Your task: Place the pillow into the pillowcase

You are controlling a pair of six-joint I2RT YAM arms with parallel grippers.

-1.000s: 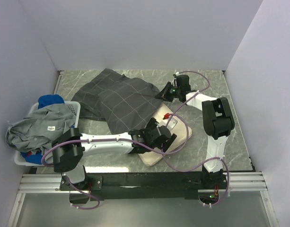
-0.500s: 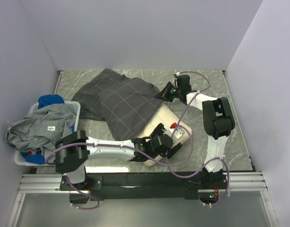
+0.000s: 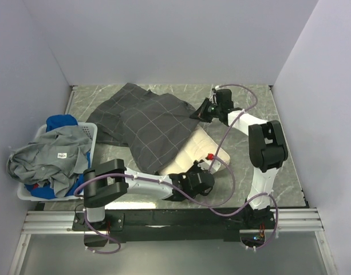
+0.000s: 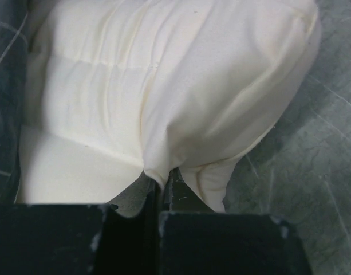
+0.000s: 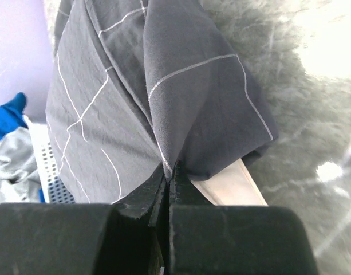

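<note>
Grey marble table (image 3: 294, 165) — inserting the pillow into its case is in hand.
Left gripper (image 4: 160, 184) is pinched tight on the near edge of the cream, soft, channel-stitched pillow (image 4: 164, 86), which lies on the table; right gripper (image 5: 169, 172) is clamped on a fold of the thin charcoal grid pillowcase (image 5: 106, 103) at the far side. The pillow's far end seems already inside — hard to confirm. Next, I think, it must be pushed deeper while the mouth is held.

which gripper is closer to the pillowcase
Right. The right gripper is shut on the pillowcase edge; the left gripper pinches the pillow corner, short of the pillowcase.
</note>
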